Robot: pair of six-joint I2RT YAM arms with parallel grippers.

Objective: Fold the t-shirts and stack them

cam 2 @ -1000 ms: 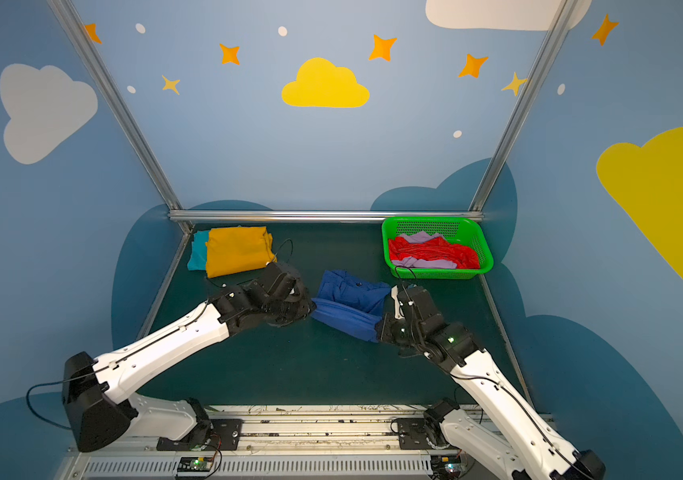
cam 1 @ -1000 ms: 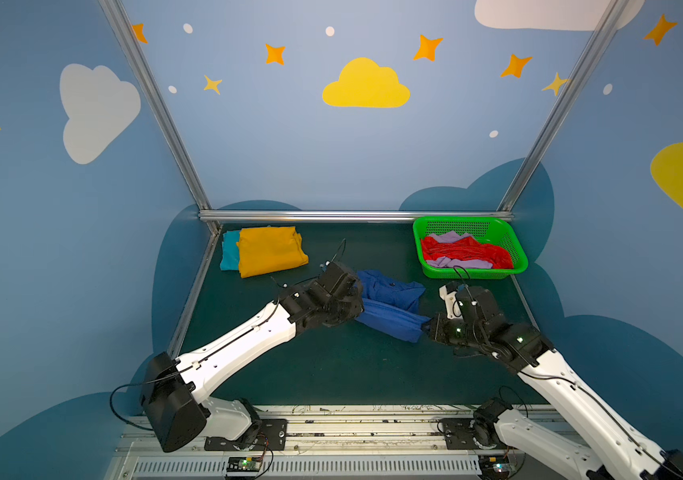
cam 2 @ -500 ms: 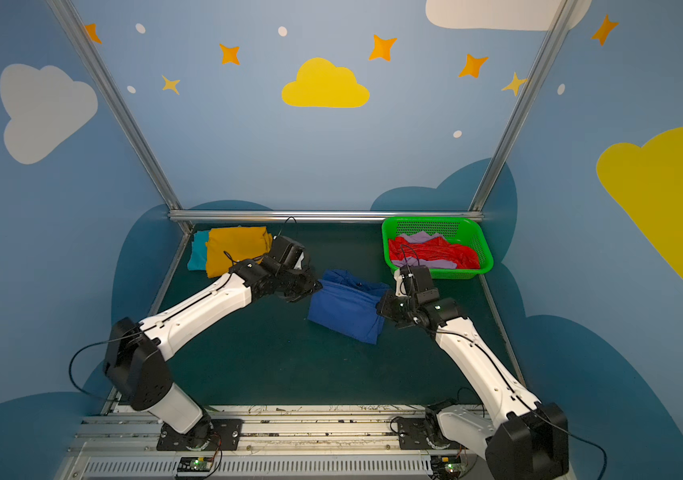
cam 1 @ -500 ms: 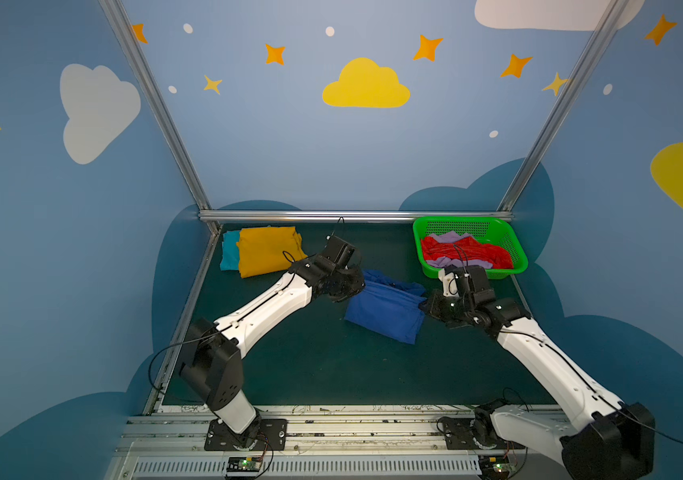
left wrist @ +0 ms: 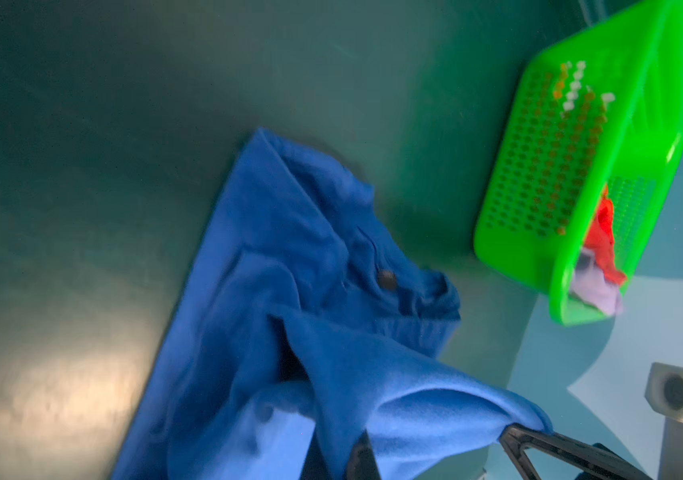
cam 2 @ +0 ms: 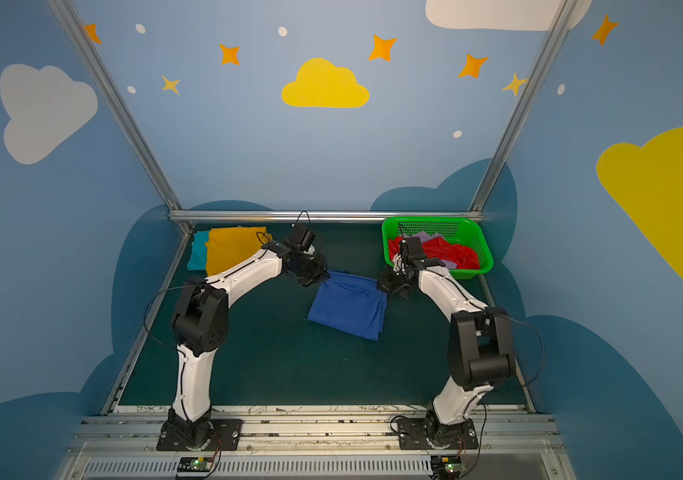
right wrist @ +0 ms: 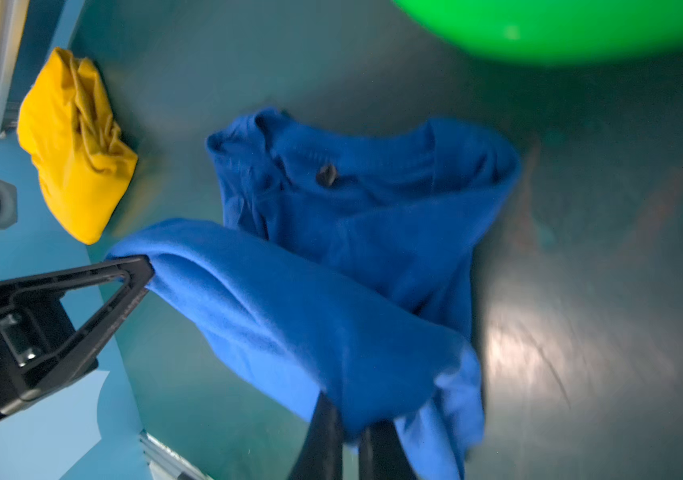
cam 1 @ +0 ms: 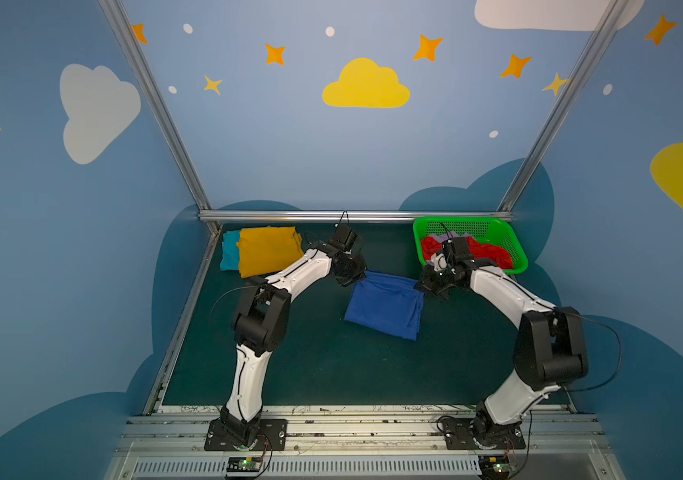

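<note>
The blue shirt (cam 1: 385, 305) lies mid-frame. The left gripper (cam 1: 351, 277) and right gripper (cam 1: 426, 287) each clamp an upper corner.

Left arm: elbow bent high, forearm reaching away from the base rail toward the middle.
Left pincer (cam 1: 353, 277): tilted down, clamped on one far corner of the blue t-shirt (cam 1: 385, 305).
Right arm: mirrors the left, elbow high.
Right pincer (cam 1: 426, 287): closed on the opposite far corner.
Spacing: pincers apart, at about equal height.
Grip depth: unclear, since both wrist views are blurred.
</note>
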